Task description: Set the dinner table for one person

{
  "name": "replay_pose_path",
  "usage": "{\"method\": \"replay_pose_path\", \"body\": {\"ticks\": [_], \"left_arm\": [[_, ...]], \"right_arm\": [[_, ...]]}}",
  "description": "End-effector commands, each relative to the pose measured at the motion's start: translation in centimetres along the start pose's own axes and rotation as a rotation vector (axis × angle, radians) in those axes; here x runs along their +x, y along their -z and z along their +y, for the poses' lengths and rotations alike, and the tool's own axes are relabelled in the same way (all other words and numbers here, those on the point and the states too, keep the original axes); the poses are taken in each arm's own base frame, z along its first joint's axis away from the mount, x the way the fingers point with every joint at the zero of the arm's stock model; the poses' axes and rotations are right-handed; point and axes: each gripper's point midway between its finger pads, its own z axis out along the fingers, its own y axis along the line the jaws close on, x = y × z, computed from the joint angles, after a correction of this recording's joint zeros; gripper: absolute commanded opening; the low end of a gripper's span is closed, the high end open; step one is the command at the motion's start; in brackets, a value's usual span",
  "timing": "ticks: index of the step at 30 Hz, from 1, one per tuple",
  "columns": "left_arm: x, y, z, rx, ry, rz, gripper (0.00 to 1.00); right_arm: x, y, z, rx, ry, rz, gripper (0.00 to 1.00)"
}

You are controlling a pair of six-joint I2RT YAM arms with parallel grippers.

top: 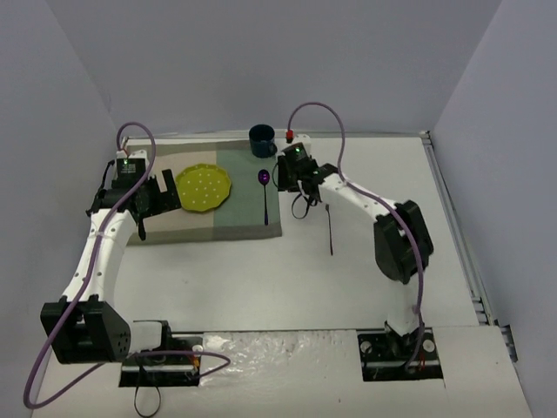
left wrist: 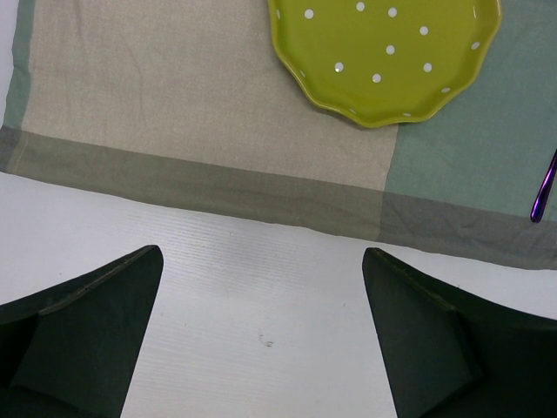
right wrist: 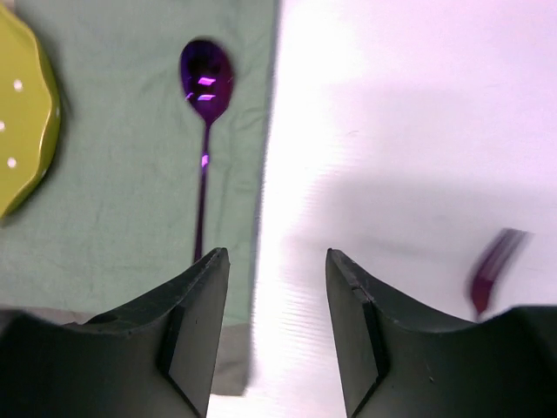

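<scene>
Tableware sits on and around a beige-and-green placemat [top: 174, 228] in the top view. The white dinner table [top: 261, 279] spans nearly the whole frame beneath it. A yellow-green plate [top: 204, 187] and a purple spoon [top: 265, 198] lie on the placemat. A dark blue mug [top: 262, 139] stands at its far edge, and a fork [top: 330, 228] lies on bare tabletop just right of it. The left gripper [top: 155, 205] hangs at the placemat's left end, the right gripper [top: 285, 172] by its right edge.

From the left wrist, the fingers are spread wide with nothing between them, over bare tabletop just off the placemat's near edge. The plate rests further in on the placemat.

From the right wrist, the fingers stand moderately apart and empty, straddling the placemat's right edge. The spoon lies just inside that edge, and the fork, blurred, lies off it.
</scene>
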Motion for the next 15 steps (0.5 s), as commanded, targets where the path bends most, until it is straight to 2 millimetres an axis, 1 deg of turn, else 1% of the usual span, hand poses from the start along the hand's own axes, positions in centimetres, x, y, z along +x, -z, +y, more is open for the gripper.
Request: {"method": "replay_pose_path", "body": {"ticks": [1,3,5,7,8,12,15], "left_arm": [[-1.4,0.8,0.0,0.005,-0.003,-0.051,0.97],[-1.4,0.8,0.0,0.006,-0.002,-0.050,0.97],[-1.4,0.8,-0.1,0.008,-0.001,-0.050,0.97],[-1.4,0.8,-0.1,0.008,-0.001,-0.050,0.97],[-1.4,0.8,-0.1,0.010,0.000,-0.048,0.97],[-1.3,0.7,-0.2,0.013,-0.001,-0.049,0.97],[-1.3,0.7,-0.1,0.008,-0.001,-0.046,0.97]], "right_arm": [[-2.4,3.8,-6.1,0.039,-0.056,-0.088,0.45],[-1.2,4.2,-8.4,0.075,-0.059,-0.069,0.45],[0.1,4.2,-10.3,0.095,-0.072,-0.046,0.45],[1.1,4.0,-11.5,0.097,-0.096,-0.030,0.44],[2.0,3.9,-12.3,0.101,-0.107,-0.010,0.42],[3.0,2.4,-13.4,0.101,-0.131,0.007,0.38],[3.7,1.4,-13.3,0.091,-0.141,0.021,0.34]]}}
